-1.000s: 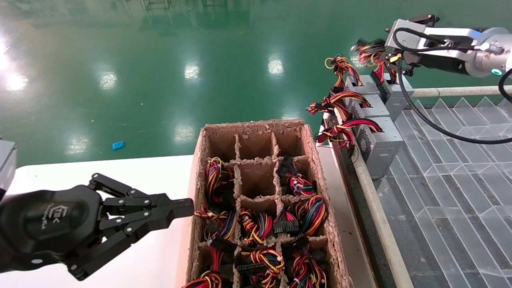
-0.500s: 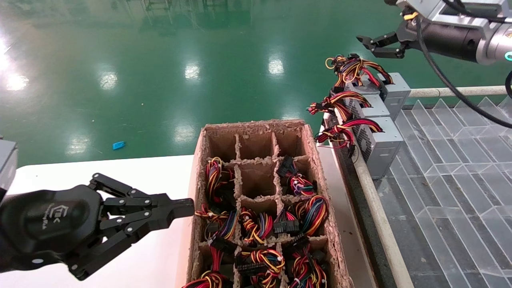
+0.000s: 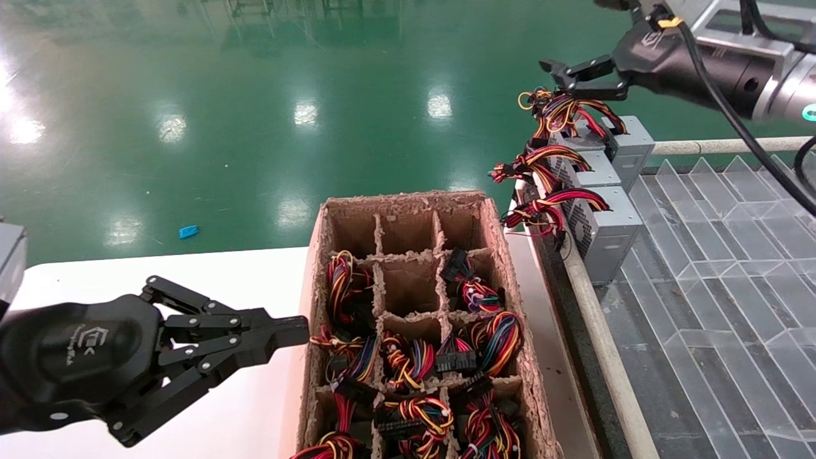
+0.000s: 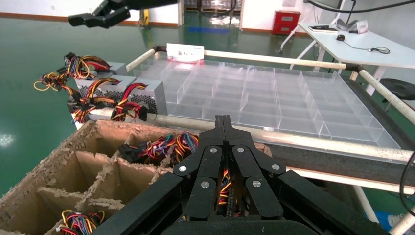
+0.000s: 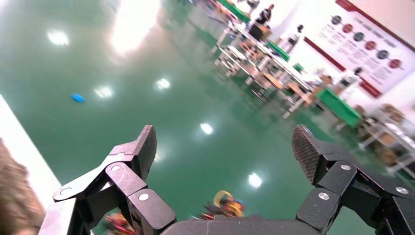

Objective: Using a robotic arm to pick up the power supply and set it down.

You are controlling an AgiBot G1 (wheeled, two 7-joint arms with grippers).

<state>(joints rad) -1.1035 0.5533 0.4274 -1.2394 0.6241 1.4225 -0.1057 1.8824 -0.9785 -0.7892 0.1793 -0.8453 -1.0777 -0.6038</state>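
Four grey power supplies stand together at the left edge of the clear divided tray; the farthest power supply [image 3: 631,148] has its wire bundle [image 3: 561,109] drooping over its left side. My right gripper [image 3: 562,79] hovers open just above that bundle, touching nothing. The right wrist view shows the right gripper [image 5: 226,144] spread wide over green floor, with the wires [image 5: 222,203] blurred below. My left gripper [image 3: 284,331] is shut and empty beside the left wall of the cardboard box [image 3: 313,268]; in its own view the left gripper [image 4: 223,121] points over the box.
The brown divided cardboard box holds several wire bundles [image 3: 414,363] in its near cells; the far cells are bare. Three nearer power supplies [image 3: 605,233] sit against the rail [image 3: 599,338] of the clear tray [image 3: 720,280]. A white table [image 3: 191,280] lies under my left arm.
My right gripper let go of the far power supply's wires, rose, and has shifted left, open. The wire bundle dropped over the power supply's left side. The left arm has not moved.
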